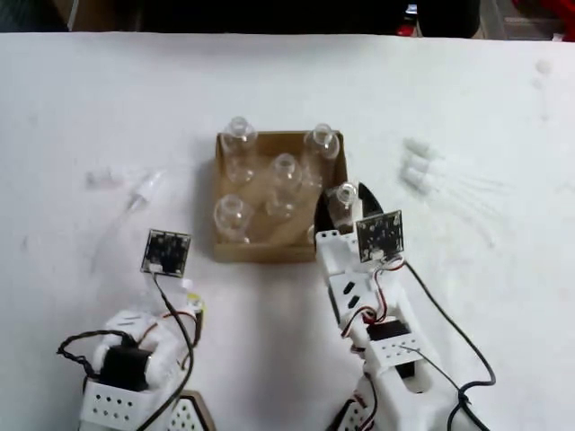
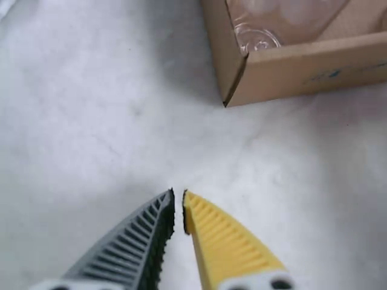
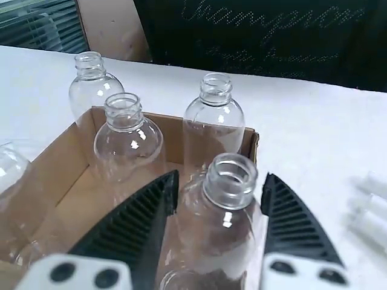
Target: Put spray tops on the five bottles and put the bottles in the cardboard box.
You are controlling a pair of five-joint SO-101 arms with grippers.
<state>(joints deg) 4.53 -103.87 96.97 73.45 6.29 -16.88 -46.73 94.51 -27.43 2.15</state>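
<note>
Two spray tops [image 1: 144,189] lie left of the cardboard box [image 1: 269,250]. The left claw [image 2: 178,205], almost pressed together, holds nothing near the box corner. Four bottles [image 1: 284,172] stand in or against the box. The right claw [image 3: 221,178] pinches the fifth bottle [image 3: 228,181] at its right wall. Three more spray tops [image 1: 422,167] lie right of the box.

White table [image 1: 287,81]; cardboard box [image 1: 260,250] mid-table; 2 left spray tops [image 1: 144,189], 3 right spray tops [image 1: 422,168] flanking it.
</note>
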